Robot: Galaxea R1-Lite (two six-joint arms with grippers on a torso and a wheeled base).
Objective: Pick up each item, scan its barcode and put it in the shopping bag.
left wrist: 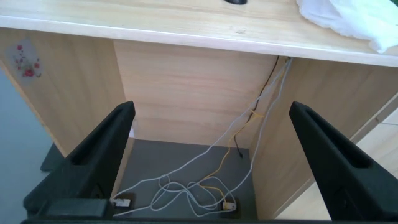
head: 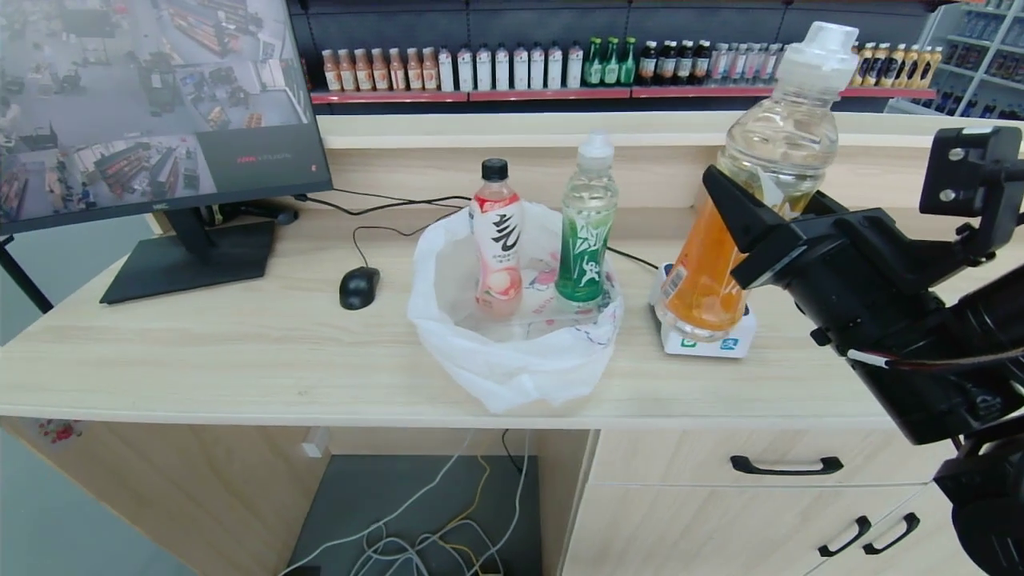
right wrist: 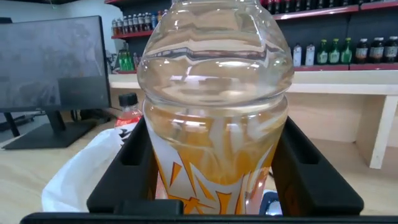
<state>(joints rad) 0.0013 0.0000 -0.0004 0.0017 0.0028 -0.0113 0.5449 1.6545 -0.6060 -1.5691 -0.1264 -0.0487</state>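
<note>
Right gripper [right wrist: 217, 171], at the right of the head view, is clamping the orange bottle [head: 708, 272] about its middle, one finger pressing on each side of the label. The bottle is standing upright with its base over the small white scanner [head: 708, 344] at centre right of the desk [head: 240, 352]; whether the two are touching cannot be told. Left gripper [left wrist: 211, 112] is hanging with its fingers spread wide and nothing between them, facing the recess under the desk where loose cables [left wrist: 205, 186] are lying. The white shopping bag [head: 512, 372], at centre frame just left of the scanner, is holding two upright bottles, the pink-labelled bottle [head: 496, 248] and the green-labelled bottle [head: 588, 240]. Judging from this layout, two items are bagged and a third, apparently the last, is undergoing its scan. Carrying it leftward and lowering it into the bag is what remains.
</note>
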